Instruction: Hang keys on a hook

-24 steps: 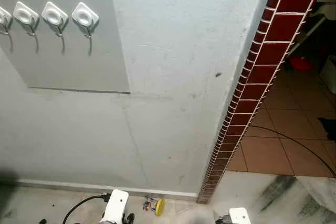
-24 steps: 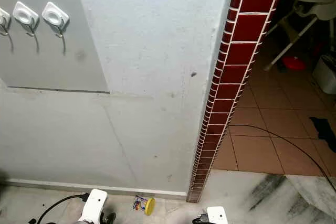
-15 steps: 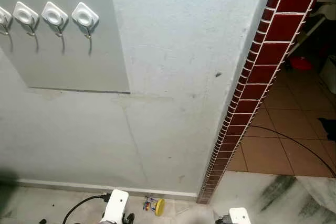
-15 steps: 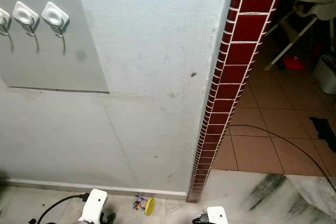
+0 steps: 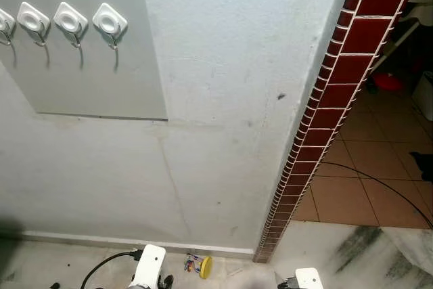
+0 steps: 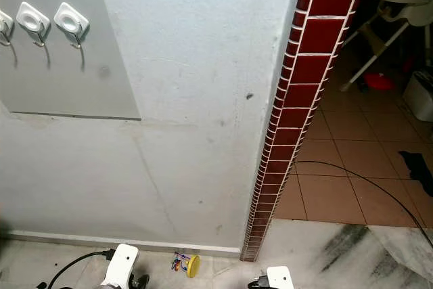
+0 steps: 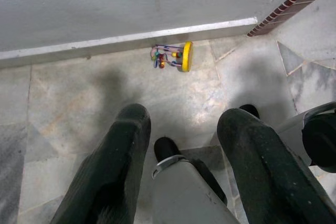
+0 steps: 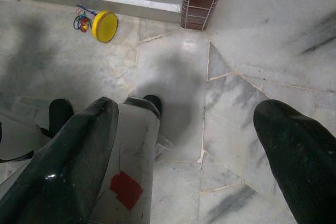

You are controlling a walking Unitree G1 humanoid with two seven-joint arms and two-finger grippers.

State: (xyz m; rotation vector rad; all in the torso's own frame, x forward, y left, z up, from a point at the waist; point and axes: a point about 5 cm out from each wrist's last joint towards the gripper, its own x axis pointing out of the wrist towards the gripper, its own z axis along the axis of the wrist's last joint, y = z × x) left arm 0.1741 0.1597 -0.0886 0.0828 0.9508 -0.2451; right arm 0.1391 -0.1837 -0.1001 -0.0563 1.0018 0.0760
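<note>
Left eye view: white hooks (image 5: 109, 23) on a grey panel (image 5: 101, 79) at 10 o'clock; keys (image 5: 198, 264) with a yellow tag on the floor by the baseboard at 6 o'clock.

Right eye view: red tile column (image 6: 298, 99) at 1 o'clock.

Left wrist view: left gripper (image 7: 184, 150) spread apart, empty, keys beyond.

Right wrist view: right gripper (image 8: 194, 150) wide apart, empty, above marble floor (image 8: 241, 51).
</note>
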